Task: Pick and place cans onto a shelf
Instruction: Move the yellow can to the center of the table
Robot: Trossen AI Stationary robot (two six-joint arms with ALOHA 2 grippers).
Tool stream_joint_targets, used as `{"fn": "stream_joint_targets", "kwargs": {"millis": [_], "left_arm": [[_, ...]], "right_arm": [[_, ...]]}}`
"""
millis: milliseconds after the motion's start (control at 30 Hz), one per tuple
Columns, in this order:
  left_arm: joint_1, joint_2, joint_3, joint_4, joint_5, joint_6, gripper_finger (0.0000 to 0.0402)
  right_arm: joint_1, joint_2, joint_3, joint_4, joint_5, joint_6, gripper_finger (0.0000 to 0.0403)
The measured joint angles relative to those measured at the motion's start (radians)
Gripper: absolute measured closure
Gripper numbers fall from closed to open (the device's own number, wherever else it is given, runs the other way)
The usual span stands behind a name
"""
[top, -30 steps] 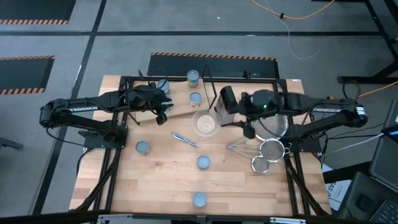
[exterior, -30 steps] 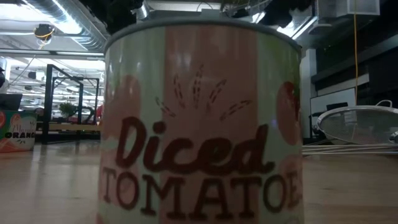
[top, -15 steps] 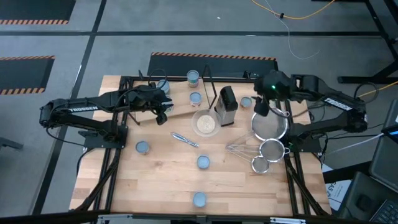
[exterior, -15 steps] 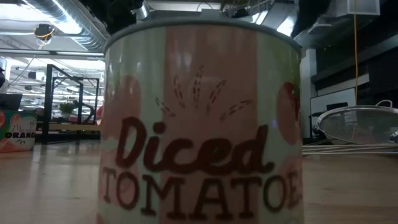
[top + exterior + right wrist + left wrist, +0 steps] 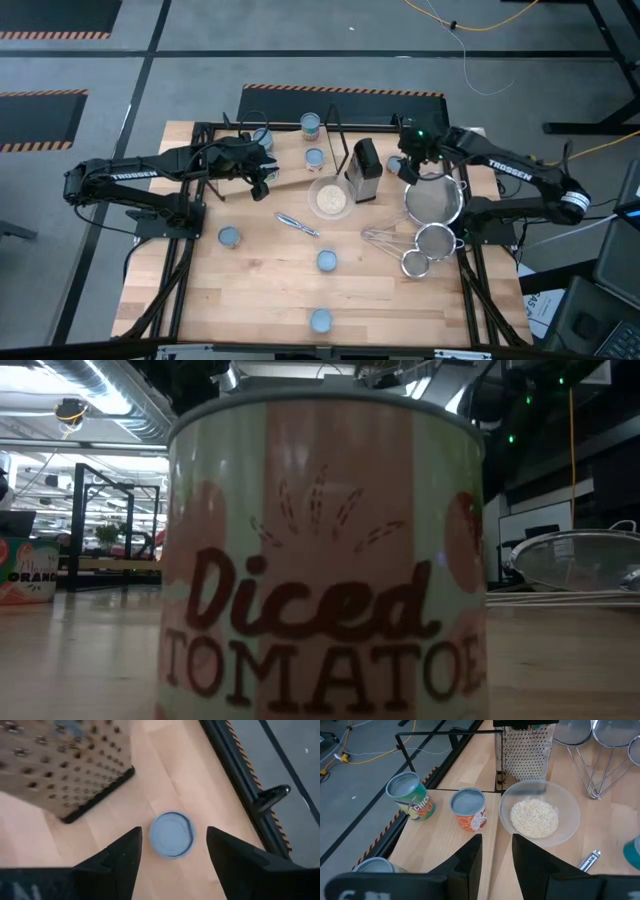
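Observation:
The shelf (image 5: 445,835) is a pale board at the table's far left. Four cans stand on it, one green-labelled (image 5: 410,795), one orange-labelled (image 5: 469,807), one at the picture's edge (image 5: 372,866) and one under my left gripper. My left gripper (image 5: 496,855) hovers open and empty at the shelf's near edge (image 5: 262,185). My right gripper (image 5: 172,855) is open and points down over a blue-topped can (image 5: 171,833) standing on the table beside the grater (image 5: 65,765). Its fingers stand on either side of the can, apart from it. A "Diced Tomatoes" can (image 5: 325,550) fills the low view.
A bowl of grains (image 5: 330,198), the grater (image 5: 363,170), a small metal tool (image 5: 297,224) and round strainers (image 5: 435,205) crowd the table's middle and right. Loose cans stand at the left (image 5: 229,237), the middle (image 5: 327,261) and the near edge (image 5: 320,320). A black frame runs along the far edge.
My right gripper has swung from near the bowl and strainers toward the table's far edge. It now hangs over the can beside the grater. My left arm and the cans have kept still.

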Motion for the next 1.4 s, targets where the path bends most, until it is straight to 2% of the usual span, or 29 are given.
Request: {"fn": "stream_joint_targets", "kwargs": {"millis": [133, 433, 900, 1067, 1400], "left_arm": [[0.000, 0.000, 0.000, 0.000, 0.000, 0.000, 0.0302], [0.000, 0.000, 0.000, 0.000, 0.000, 0.000, 0.0302], [0.000, 0.000, 0.000, 0.000, 0.000, 0.000, 0.0302], [0.000, 0.000, 0.000, 0.000, 0.000, 0.000, 0.0302], [0.000, 0.000, 0.000, 0.000, 0.000, -0.001, 0.0302]], "right_arm": [[-0.028, 0.000, -0.063, 0.082, -0.080, 0.000, 0.0177], [-0.030, 0.013, -0.148, 0.208, -0.117, 0.003, 0.0177], [-0.030, 0.222, -0.164, 0.278, -0.115, 0.003, 0.0177], [-0.030, 0.258, -0.164, 0.302, -0.037, 0.007, 0.0177], [-0.030, 0.319, -0.164, 0.316, -0.037, 0.007, 0.0177]]}}
